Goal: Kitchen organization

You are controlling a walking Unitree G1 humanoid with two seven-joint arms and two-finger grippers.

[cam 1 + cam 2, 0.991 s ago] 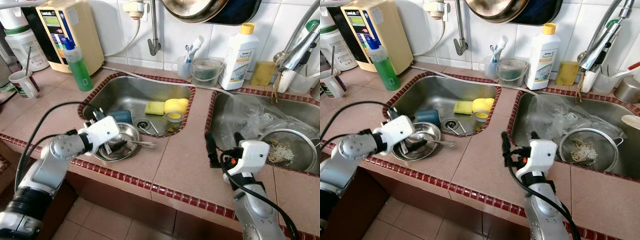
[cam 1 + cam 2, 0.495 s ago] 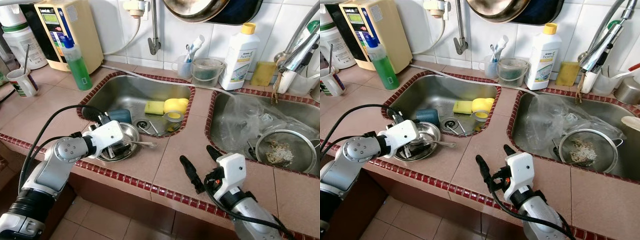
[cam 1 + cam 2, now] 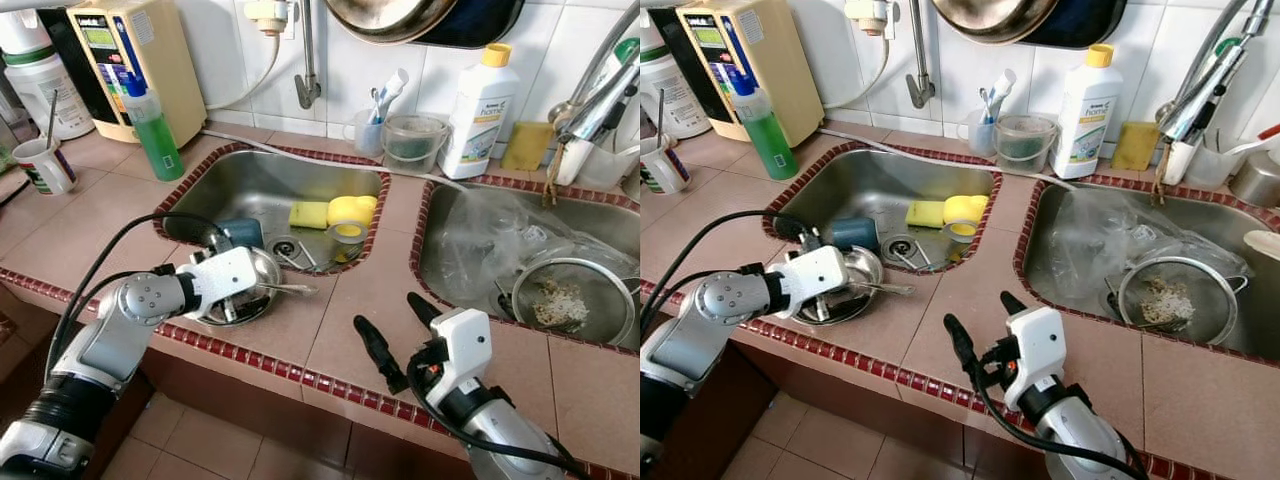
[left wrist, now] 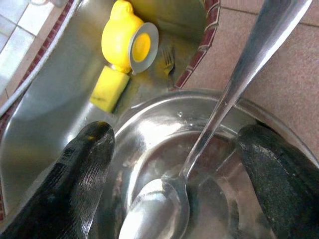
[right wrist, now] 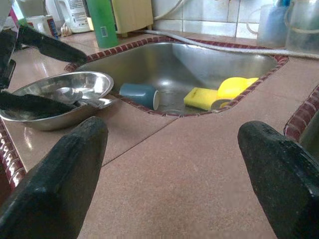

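Left gripper (image 3: 232, 297) spread over steel bowl (image 3: 262, 272) at counter edge, 7 o'clock of left sink (image 3: 262, 176); spoon (image 4: 199, 149) inside, handle toward 3 o'clock. Risk: bowl tips, spoon slides out. Right gripper (image 3: 395, 330) spread, idle above counter (image 3: 340, 300)

Bench (image 3: 340, 310) runs across the frame with two sinks set in it: left sink (image 3: 250, 185) centre-left, right sink (image 3: 600, 235) at the right edge. Steel bowl (image 3: 245, 290) sits on the bench at the left sink's front rim, spoon (image 3: 285, 288) in it. Cup (image 3: 240, 232) lies in the left sink behind the bowl, sponge (image 3: 308, 214) further right. Strainer (image 3: 570, 300) in the right sink. Detergent bottle (image 3: 478, 100) stands behind, between the sinks. Soap bottle (image 3: 155, 125) and mug (image 3: 42, 165) upper left.
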